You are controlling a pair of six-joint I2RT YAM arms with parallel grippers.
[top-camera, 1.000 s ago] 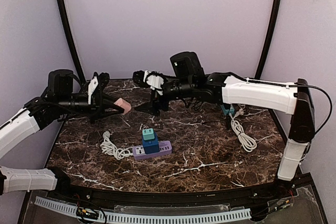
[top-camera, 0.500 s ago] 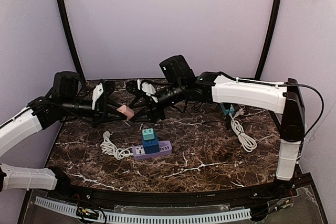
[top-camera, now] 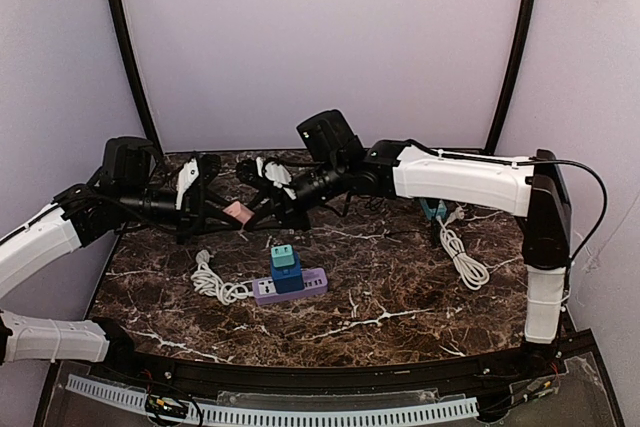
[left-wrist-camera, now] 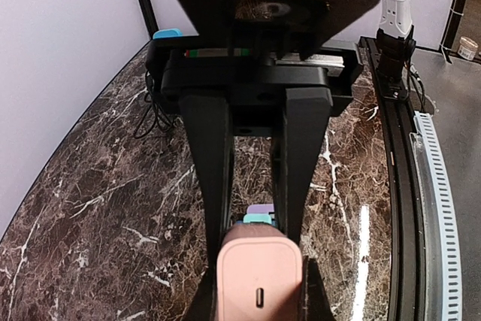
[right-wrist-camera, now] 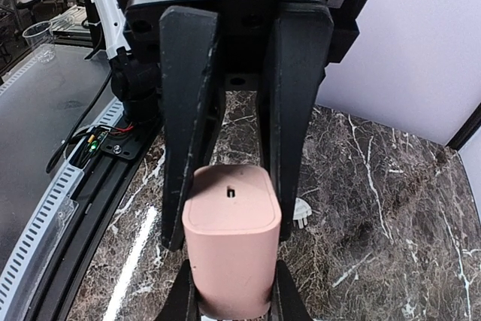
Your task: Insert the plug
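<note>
The pink plug (top-camera: 237, 213) hangs in the air over the back left of the table, between the two grippers. My left gripper (top-camera: 222, 213) is shut on it from the left. From the right, my right gripper (top-camera: 257, 210) is shut on the same plug. In the left wrist view the plug (left-wrist-camera: 259, 280) fills the bottom centre, with the right arm's fingers (left-wrist-camera: 212, 155) reaching down both its sides. The plug's (right-wrist-camera: 231, 242) base sits between my own fingers in the right wrist view. The purple power strip (top-camera: 292, 287) lies below on the table.
A blue and teal adapter (top-camera: 285, 267) stands in the strip, whose white cord (top-camera: 213, 281) coils to its left. A second white cable (top-camera: 462, 258) with a teal plug (top-camera: 434, 210) lies at the right. The dark marble table (top-camera: 400, 297) ends in a black rail at the front.
My right arm has swung left to the pink plug and its jaws have shut on it. The left gripper, still holding the plug, has shifted slightly down.
</note>
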